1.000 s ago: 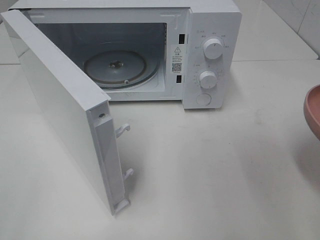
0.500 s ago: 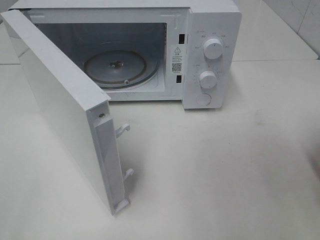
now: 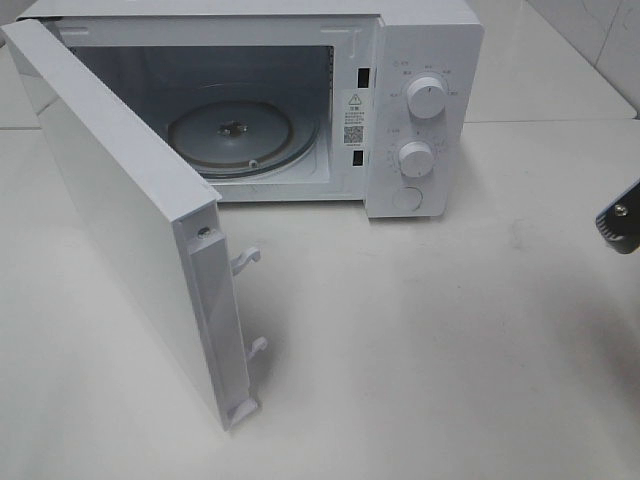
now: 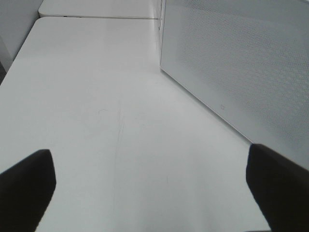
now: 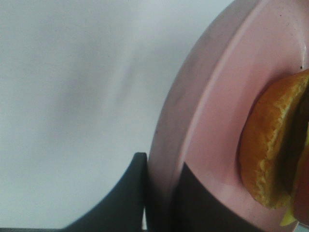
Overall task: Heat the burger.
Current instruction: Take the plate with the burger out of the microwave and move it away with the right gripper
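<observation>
The burger (image 5: 273, 150), a golden-brown bun with a dark layer and a bit of green, lies on a round pink plate (image 5: 217, 87) in the right wrist view. My right gripper (image 5: 161, 166) is shut on the plate's rim, one dark finger on each side of it. From the high camera, burger and plate are out of view; only a dark part of my right arm (image 3: 620, 215) shows at the right edge. My left gripper (image 4: 149, 157) hangs open over bare table beside the microwave door (image 4: 241, 72), holding nothing.
A white microwave (image 3: 425, 100) stands at the back with its door (image 3: 130, 220) swung wide toward the front left. A glass turntable (image 3: 235, 135) lies inside the cavity. White tabletop (image 3: 430, 340) spreads in front and to the right.
The pink plate's edge, seen at the right border a second ago, slid out of the high view; a dark part of my right arm now shows there. The left gripper stays open.
</observation>
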Controlling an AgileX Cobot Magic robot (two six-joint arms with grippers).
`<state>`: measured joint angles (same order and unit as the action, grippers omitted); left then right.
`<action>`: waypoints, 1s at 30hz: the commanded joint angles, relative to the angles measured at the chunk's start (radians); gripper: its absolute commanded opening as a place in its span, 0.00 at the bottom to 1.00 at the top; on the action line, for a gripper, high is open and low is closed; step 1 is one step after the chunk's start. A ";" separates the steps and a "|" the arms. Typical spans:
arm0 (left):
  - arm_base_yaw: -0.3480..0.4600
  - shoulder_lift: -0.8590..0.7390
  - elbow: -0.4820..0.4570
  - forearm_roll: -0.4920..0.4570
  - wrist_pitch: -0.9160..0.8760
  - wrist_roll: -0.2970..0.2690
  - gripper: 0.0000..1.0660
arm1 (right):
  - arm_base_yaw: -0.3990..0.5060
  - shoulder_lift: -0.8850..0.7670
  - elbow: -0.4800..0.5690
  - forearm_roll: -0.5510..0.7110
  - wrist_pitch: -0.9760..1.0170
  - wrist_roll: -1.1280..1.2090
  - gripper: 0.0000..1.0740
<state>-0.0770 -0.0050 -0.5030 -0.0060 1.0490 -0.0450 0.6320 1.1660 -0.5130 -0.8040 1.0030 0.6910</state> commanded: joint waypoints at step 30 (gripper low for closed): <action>0.002 -0.018 0.003 -0.003 -0.013 -0.002 0.94 | 0.000 0.624 -0.036 -0.106 -0.136 0.503 0.04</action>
<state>-0.0770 -0.0050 -0.5030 -0.0060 1.0490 -0.0450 0.6320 1.7640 -0.5470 -0.8630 0.8270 1.1720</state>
